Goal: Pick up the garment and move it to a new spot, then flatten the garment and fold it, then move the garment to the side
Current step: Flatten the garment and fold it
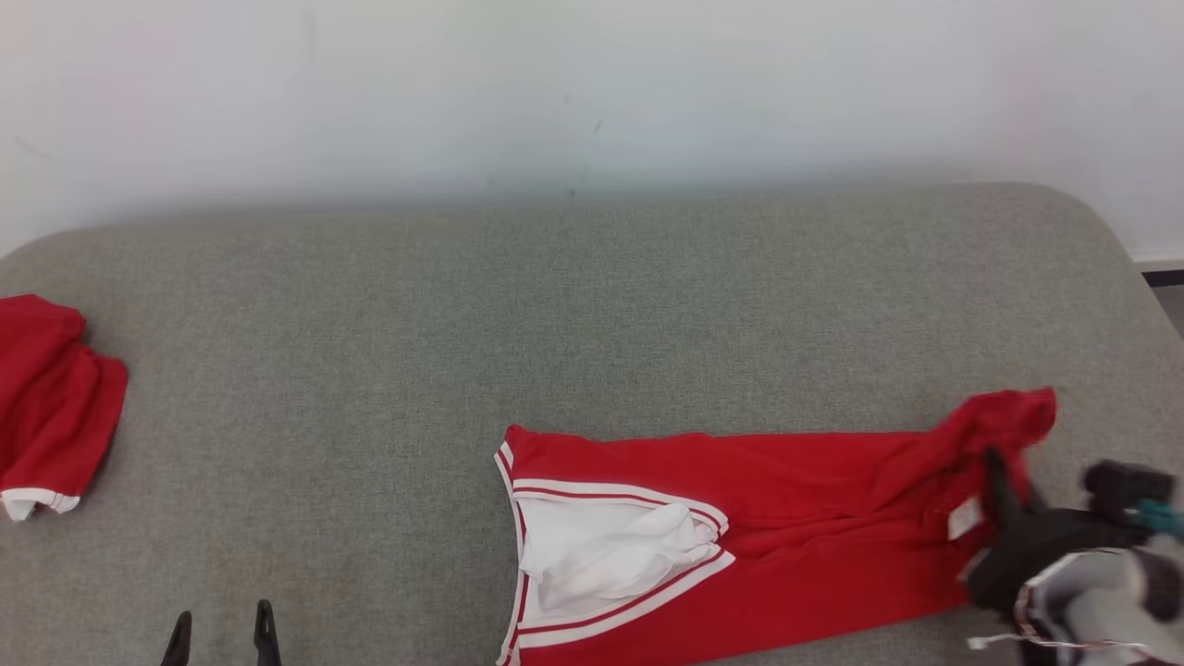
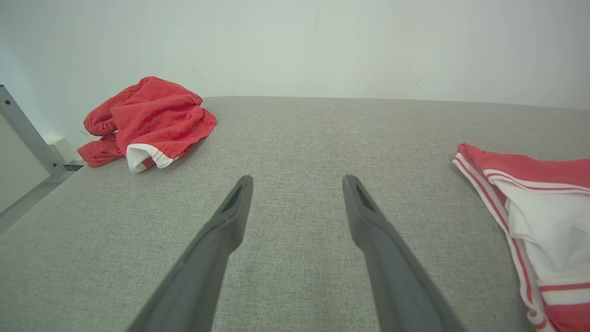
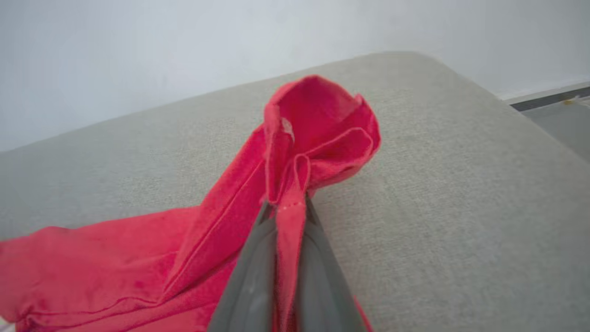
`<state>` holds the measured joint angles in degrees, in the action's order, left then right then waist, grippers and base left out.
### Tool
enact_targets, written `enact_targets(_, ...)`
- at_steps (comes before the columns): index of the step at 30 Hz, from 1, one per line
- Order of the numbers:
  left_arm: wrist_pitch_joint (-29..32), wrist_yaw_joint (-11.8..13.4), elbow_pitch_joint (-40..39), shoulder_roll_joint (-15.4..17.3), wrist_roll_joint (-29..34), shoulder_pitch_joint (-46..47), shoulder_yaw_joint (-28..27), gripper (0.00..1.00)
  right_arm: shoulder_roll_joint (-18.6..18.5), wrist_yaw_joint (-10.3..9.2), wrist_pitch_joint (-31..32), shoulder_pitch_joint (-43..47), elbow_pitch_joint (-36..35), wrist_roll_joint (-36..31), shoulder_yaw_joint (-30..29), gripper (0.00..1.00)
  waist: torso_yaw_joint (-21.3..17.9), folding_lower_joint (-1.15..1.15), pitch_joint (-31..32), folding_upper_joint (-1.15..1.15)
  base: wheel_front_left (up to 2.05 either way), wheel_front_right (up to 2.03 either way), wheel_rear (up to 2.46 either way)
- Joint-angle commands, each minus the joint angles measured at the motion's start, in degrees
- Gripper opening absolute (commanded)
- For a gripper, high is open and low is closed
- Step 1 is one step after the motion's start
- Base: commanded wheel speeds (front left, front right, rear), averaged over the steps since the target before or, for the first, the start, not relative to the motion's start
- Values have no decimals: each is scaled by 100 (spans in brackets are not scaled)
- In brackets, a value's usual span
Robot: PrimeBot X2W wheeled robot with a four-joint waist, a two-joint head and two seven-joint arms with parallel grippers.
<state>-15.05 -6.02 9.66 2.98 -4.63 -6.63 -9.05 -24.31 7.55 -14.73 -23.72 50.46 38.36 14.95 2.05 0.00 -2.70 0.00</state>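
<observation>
The garment (image 1: 740,518) is red with white stripes and a white inner panel, lying stretched out on the grey cushion toward the front right. My right gripper (image 1: 1004,481) is shut on the garment's right end, where the red cloth (image 3: 318,133) bunches up above the pinching fingers (image 3: 258,272). The garment's striped edge (image 2: 516,221) appears at the right of the left wrist view. My left gripper (image 1: 222,634) is open at the front left, its fingers (image 2: 230,221) spread wide over bare cushion, well apart from the cloth.
A second red garment (image 1: 46,398) lies crumpled at the cushion's far left edge, also (image 2: 147,120) seen ahead of the left gripper. The grey cushion (image 1: 592,314) ends at a rounded corner on the right, with a white wall behind it.
</observation>
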Motion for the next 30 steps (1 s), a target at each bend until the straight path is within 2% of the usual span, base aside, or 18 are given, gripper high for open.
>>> enact_targets(1, -18, 35, -12, -11, -12, -66, 0, 100, 248, -14, 54, 107, -319, 114, 131, 0, -11, 0, 34, 0, 0, 0, 0)
enact_targets(8, -18, 52, 42, -12, 54, -42, 94, 100, 969, -14, 578, 360, -1880, 422, 722, 0, 93, 0, 100, 0, 0, 0, 0)
enact_targets(11, -18, 60, 52, -12, 57, 5, 128, 100, 1291, -14, 805, 405, -2287, 369, 934, 0, 177, 0, 98, 0, 0, 0, 0)
enact_targets(12, -18, 60, 52, -12, 57, 5, 128, 100, 1291, -14, 805, 405, -2287, 369, 934, 0, 177, 0, 98, 0, 0, 0, 0)
enact_targets(14, -18, 51, 72, -13, 64, 38, 175, 100, 1532, -14, 932, 412, -2375, 286, 1051, 0, 251, 0, 79, 0, 0, 0, 0)
enact_targets(19, -18, 58, 157, -12, 26, 164, 298, 100, 1963, -14, 1104, 318, -2216, 65, 1347, 0, 457, 0, 22, 0, 0, 0, 0)
enact_targets(24, -18, 98, 205, -14, -25, 247, 435, 100, 2128, -14, 1042, 99, -1523, -109, 1516, 0, 569, 0, -14, 0, 0, 0, 0)
enact_targets(30, -18, 80, 286, -11, -35, 335, 540, 100, 2145, -14, 788, -120, -970, 410, 2009, 0, 680, 0, -7, 0, 0, 0, 0)
